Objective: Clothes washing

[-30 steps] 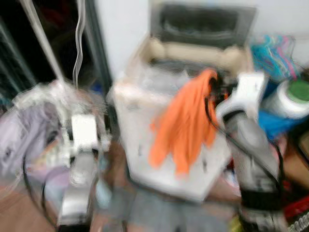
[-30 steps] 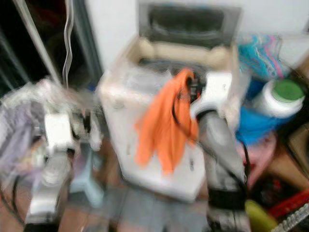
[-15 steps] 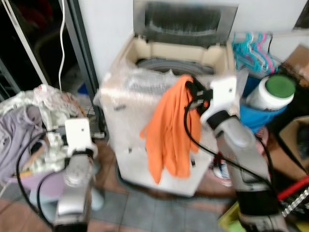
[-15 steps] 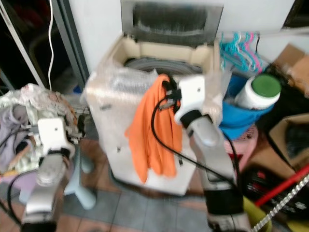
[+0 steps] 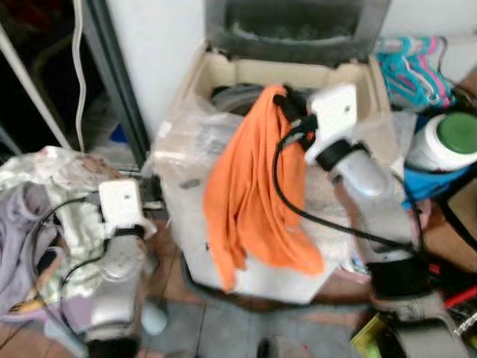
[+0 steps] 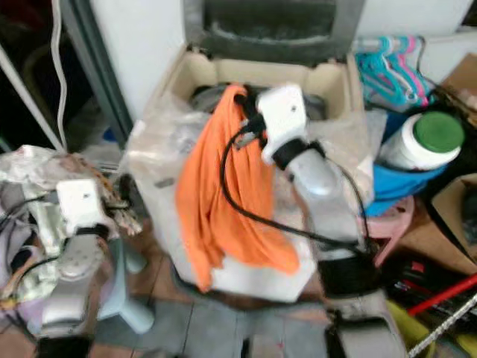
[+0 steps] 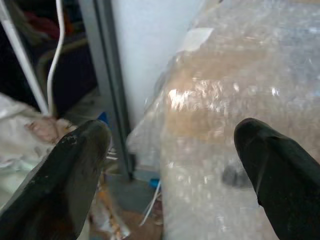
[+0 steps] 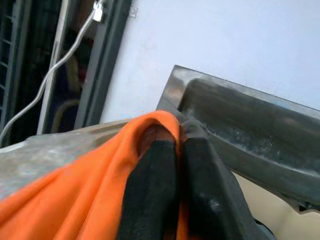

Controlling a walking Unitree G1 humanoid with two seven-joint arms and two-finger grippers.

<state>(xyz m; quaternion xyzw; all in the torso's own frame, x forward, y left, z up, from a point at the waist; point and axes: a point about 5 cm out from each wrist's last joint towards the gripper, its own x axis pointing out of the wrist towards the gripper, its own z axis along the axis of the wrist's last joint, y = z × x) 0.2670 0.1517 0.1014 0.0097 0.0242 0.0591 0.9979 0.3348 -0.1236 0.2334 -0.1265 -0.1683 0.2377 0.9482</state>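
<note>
Right hand (image 8: 180, 165) pinched on orange cloth (image 8: 75, 195) before raised grey lid (image 8: 250, 125).

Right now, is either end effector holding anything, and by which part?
The right end effector is shut on the orange cloth, pinching its top fold above the washer. The left end effector is open, holding nothing.

A cluttered home laundry corner: a top-loading washing machine (image 5: 223, 82) with its lid (image 5: 298, 22) raised, plastic hangers (image 5: 417, 63), a detergent jug (image 5: 447, 145), heaped clothes (image 5: 37, 201).
</note>
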